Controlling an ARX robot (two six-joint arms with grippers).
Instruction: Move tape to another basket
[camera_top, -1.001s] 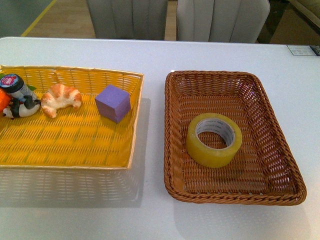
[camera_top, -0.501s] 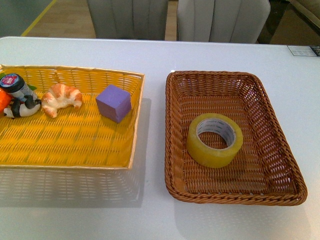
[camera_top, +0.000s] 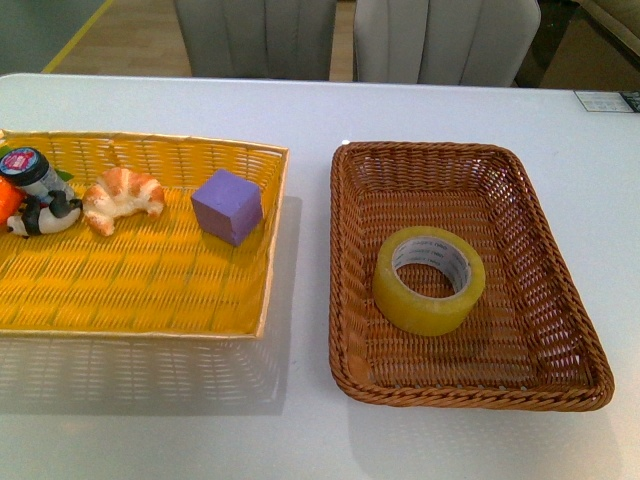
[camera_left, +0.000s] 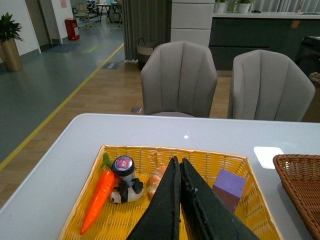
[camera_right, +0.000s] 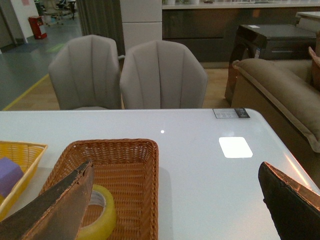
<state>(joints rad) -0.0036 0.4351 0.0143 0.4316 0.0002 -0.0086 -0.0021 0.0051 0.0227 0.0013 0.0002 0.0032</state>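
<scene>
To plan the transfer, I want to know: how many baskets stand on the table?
2. The brown wicker basket is on the right and holds the tape. The yellow basket stands left of it.

Neither arm shows in the front view. In the left wrist view the left gripper (camera_left: 179, 167) has its two dark fingers pressed together, tips meeting, raised over the yellow basket (camera_left: 150, 151) and holding nothing. In the right wrist view the right gripper (camera_right: 180, 172) has its fingers spread wide apart, one over the brown basket (camera_right: 112, 146) and the other out past its side, nothing between them.
</scene>
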